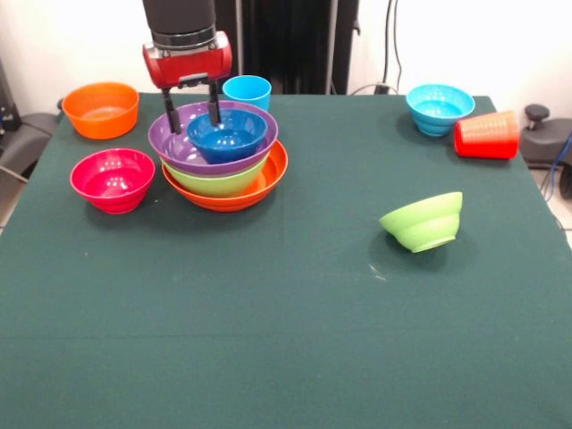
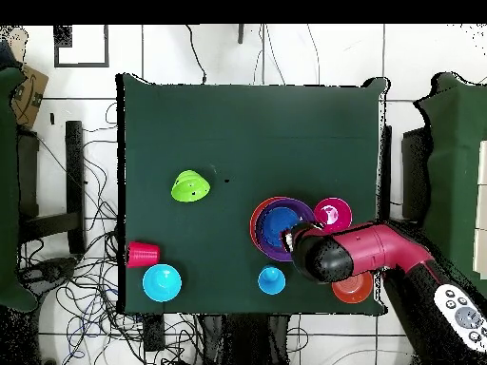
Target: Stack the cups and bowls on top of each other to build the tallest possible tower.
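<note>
The tower stands at the back left: a large orange bowl [image 1: 268,179], a large lime green bowl [image 1: 219,184], a purple bowl [image 1: 177,152] and a dark blue bowl [image 1: 230,136] nested on top. My gripper [image 1: 192,114] is open right over it. One finger stands between the purple rim and the blue bowl, the other inside the blue bowl's left rim. In the overhead view the arm [image 2: 380,249] hides the gripper beside the tower [image 2: 276,228]. A light blue cup [image 1: 247,90] stands behind the tower. A red cup [image 1: 487,136] lies on its side at the right.
A small orange bowl [image 1: 101,109] and a magenta bowl [image 1: 112,180] sit left of the tower. A light blue bowl [image 1: 440,108] stands at the back right. A small lime green bowl [image 1: 423,222] lies tilted right of centre. The table [image 1: 268,340] ends near the red cup.
</note>
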You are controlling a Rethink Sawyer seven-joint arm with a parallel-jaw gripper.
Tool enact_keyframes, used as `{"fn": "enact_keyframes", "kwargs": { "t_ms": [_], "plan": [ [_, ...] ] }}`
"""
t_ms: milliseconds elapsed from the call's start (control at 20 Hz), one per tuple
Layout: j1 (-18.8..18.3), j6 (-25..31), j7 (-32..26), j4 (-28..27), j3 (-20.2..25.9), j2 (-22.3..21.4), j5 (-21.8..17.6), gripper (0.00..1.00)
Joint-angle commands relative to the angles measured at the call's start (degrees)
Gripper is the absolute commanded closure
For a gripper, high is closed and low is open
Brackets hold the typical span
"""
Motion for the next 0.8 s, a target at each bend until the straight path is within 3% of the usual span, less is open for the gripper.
{"fn": "enact_keyframes", "kwargs": {
  "t_ms": [50, 550, 650, 800],
  "plan": [
    [2.8, -1.0, -1.9, -2.7, -3.3, 1.2, -4.2, 0.00],
    [3.7, -1.7, -0.9, -3.1, -4.1, 0.8, -5.3, 0.00],
    [3.8, -0.8, -1.2, -3.6, -3.8, 0.1, -4.5, 0.00],
    [0.3, 1.4, -6.2, -1.2, -0.3, -3.5, -0.5, 0.00]
  ]
}}
